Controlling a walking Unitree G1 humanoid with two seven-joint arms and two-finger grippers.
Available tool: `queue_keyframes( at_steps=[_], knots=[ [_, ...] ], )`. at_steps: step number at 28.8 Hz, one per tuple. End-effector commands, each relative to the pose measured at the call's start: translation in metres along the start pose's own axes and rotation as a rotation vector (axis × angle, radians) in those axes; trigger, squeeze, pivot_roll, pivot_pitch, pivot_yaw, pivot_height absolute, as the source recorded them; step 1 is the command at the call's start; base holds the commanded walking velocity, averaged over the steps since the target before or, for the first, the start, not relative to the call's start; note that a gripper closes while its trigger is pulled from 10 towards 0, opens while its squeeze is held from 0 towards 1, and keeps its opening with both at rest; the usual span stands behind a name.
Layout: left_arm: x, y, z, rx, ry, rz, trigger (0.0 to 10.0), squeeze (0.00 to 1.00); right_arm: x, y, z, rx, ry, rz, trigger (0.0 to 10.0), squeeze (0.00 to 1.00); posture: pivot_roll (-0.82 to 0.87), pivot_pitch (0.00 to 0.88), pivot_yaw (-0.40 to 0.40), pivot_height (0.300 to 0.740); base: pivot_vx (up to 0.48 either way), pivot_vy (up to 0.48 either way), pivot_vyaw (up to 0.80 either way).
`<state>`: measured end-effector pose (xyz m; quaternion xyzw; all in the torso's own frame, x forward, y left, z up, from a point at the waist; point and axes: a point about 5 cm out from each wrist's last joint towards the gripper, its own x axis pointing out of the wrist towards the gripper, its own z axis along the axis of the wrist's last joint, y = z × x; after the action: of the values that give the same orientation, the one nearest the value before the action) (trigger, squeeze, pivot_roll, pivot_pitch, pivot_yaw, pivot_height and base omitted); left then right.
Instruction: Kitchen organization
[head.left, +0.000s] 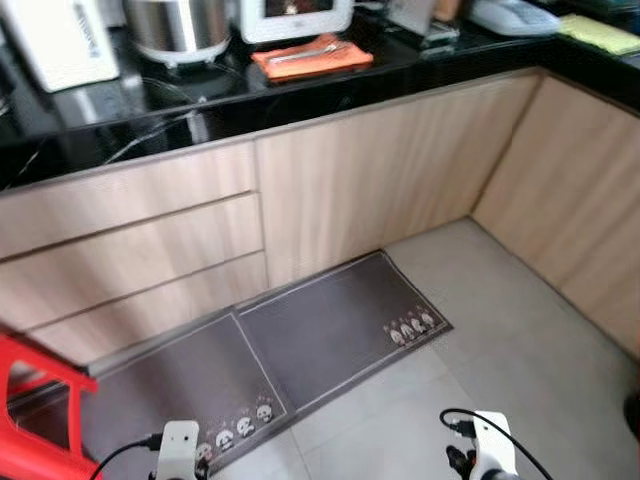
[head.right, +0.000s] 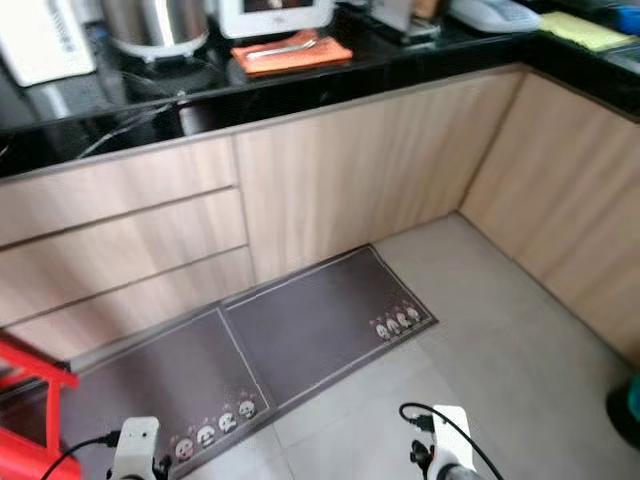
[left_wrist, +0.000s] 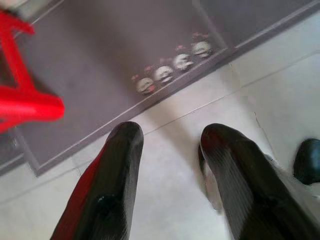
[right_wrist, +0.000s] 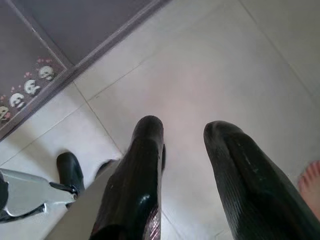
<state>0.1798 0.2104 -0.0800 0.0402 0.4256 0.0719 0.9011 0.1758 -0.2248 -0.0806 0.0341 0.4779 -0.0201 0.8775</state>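
Note:
A black counter (head.left: 330, 85) runs along the back over light wood cabinets and turns a corner at the right. On it lie an orange cloth (head.left: 312, 56) with a utensil on top, a steel cooker pot (head.left: 180, 28), a white appliance (head.left: 65, 40) and a white box-shaped device (head.left: 295, 17). Both arms hang low over the tiled floor. My left gripper (left_wrist: 167, 137) is open with nothing between its fingers, above the mat's edge. My right gripper (right_wrist: 185, 130) is open too, over bare tile.
Two grey mats (head.left: 330, 325) with small cartoon face prints lie before the cabinets. A red plastic stool (head.left: 35, 400) stands at the left. Drawers (head.left: 130, 250) sit left of a cabinet door. A person's bare toes (right_wrist: 311, 186) show near the right gripper. A yellow cloth (head.left: 600, 32) lies on the corner counter.

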Motion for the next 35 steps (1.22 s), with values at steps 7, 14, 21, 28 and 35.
queue_keyframes(
  at_steps=[7,14,21,28,35],
  knots=[
    [-0.0012,-0.0070,-0.0067,0.001,0.031,-0.014,10.0,0.00,-0.0012,-0.0059,0.0013,-0.008,-0.004,-0.013,10.0,0.00,0.00,0.038,-0.029,0.706,0.000,0.000,-0.63],
    [-0.0009,-0.0072,-0.0053,0.028,0.024,-0.011,10.0,0.00,-0.0013,-0.0061,0.0021,-0.018,-0.003,-0.006,10.0,0.00,0.00,0.036,-0.033,0.706,0.000,-0.102,-0.63],
    [-0.0012,-0.0084,-0.0069,0.012,0.034,-0.009,10.0,0.00,-0.0016,-0.0074,0.0016,-0.019,-0.001,-0.008,10.0,0.00,0.00,0.028,-0.038,0.706,0.000,-0.153,-0.63],
    [-0.0015,-0.0090,-0.0079,-0.002,0.035,-0.002,10.0,0.00,-0.0019,-0.0080,0.0012,-0.026,0.000,-0.006,10.0,0.00,0.00,0.006,-0.040,0.706,0.000,0.000,-0.63],
    [-0.0017,-0.0093,-0.0075,-0.028,0.025,0.001,10.0,0.00,-0.0018,-0.0073,0.0020,-0.008,-0.016,-0.001,10.0,0.00,-0.01,0.000,-0.040,0.706,0.000,0.000,-0.36]
  ],
)
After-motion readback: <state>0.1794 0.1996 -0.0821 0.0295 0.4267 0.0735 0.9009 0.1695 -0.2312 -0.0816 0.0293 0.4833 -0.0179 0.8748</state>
